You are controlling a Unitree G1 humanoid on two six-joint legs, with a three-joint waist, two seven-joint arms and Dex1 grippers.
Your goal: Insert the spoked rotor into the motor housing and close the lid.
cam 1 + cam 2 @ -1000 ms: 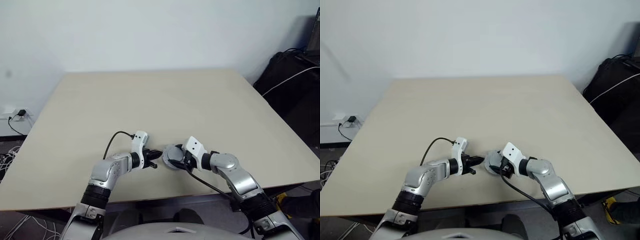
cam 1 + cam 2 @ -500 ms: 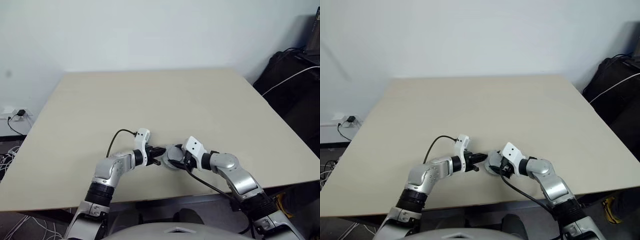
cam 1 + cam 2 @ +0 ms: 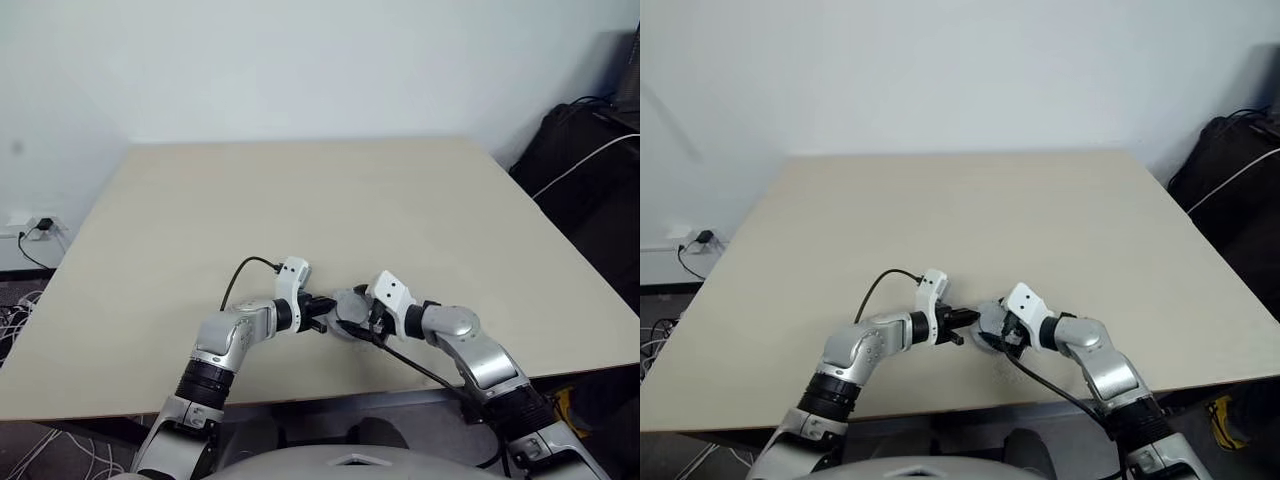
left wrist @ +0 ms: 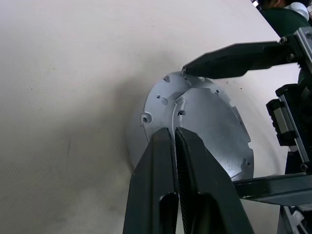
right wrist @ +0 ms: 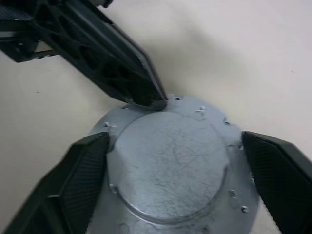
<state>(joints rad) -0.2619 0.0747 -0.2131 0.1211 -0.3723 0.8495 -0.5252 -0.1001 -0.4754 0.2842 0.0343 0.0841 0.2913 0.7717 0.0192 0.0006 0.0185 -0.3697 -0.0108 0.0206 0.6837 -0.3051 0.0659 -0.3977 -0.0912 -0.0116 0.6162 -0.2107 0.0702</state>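
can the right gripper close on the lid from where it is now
Probably yes. The right gripper has its jaws spread wide on either side of the lid, nothing between them and its rim. The left gripper's shut tips rest at the lid's far edge, outside that closing path.

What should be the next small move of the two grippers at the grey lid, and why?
Probably close the right gripper on the lid to grasp it, while the shut left gripper's tips rest on the rim. The right gripper stands open with a finger on each side of the lid, not clamping it, so it has yet to grasp it.
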